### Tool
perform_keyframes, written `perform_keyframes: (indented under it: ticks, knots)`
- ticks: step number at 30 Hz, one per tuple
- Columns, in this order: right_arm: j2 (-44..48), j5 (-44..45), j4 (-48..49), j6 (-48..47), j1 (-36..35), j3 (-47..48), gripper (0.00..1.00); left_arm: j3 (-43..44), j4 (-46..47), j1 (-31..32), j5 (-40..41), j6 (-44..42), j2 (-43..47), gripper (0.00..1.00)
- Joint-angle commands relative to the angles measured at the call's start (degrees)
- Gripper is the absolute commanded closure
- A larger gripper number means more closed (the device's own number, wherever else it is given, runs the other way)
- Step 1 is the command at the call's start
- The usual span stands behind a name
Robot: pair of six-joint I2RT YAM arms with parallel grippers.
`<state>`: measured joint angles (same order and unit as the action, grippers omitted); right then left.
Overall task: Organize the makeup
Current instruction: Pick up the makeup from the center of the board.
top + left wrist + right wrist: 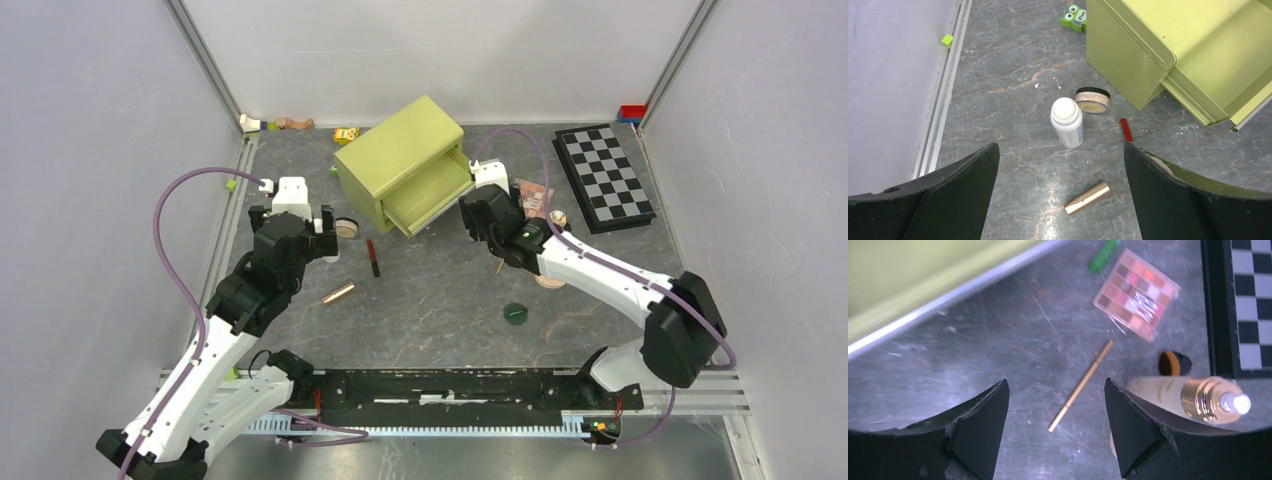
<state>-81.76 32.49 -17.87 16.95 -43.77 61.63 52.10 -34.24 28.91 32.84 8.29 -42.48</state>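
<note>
My left gripper (328, 252) is open and empty above the table. In the left wrist view a rose-gold tube (1087, 198) lies between its fingers. Beyond it are a white bottle (1066, 122), a round tan compact (1093, 100) and a red-black pencil (1126, 129). My right gripper (495, 252) is open and empty over a thin gold pencil (1081, 385). A cream bottle with a gold collar (1188, 397) lies by its right finger. Farther off are the eyeshadow palette (1137, 294) and a green stick (1104, 255). A green disc (515, 313) lies at the front.
A yellow-green cabinet (400, 150) stands at the back middle with its drawer (432, 198) pulled out. The chequered board (603, 178) lies at the back right. A small round brush (1174, 363) sits beside it. Toys (345, 135) and blocks (630, 112) line the back wall.
</note>
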Motion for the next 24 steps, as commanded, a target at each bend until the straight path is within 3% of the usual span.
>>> perform_keyframes:
  ticks: [1, 9, 14, 24]
  knots:
    - [-4.09, 8.30, -6.41, 5.65, 0.37, -1.39, 0.23, -0.06, 0.84, -0.50, -0.19, 2.20, 0.01, 0.00]
    - [-11.65, -2.68, -3.53, 7.91, 5.67, -2.91, 0.26, -0.06, 0.92, -0.50, -1.09, 2.25, -0.38, 0.00]
    - [-13.05, -10.06, 0.54, 10.66, 10.82, -5.88, 0.32, -0.04, 0.82, -0.56, -1.20, 2.25, -0.27, 0.00]
    - [-15.98, -14.80, 3.21, 12.56, 14.12, -6.84, 0.45, 0.02, 0.93, -0.77, -1.95, 2.25, -0.30, 0.00]
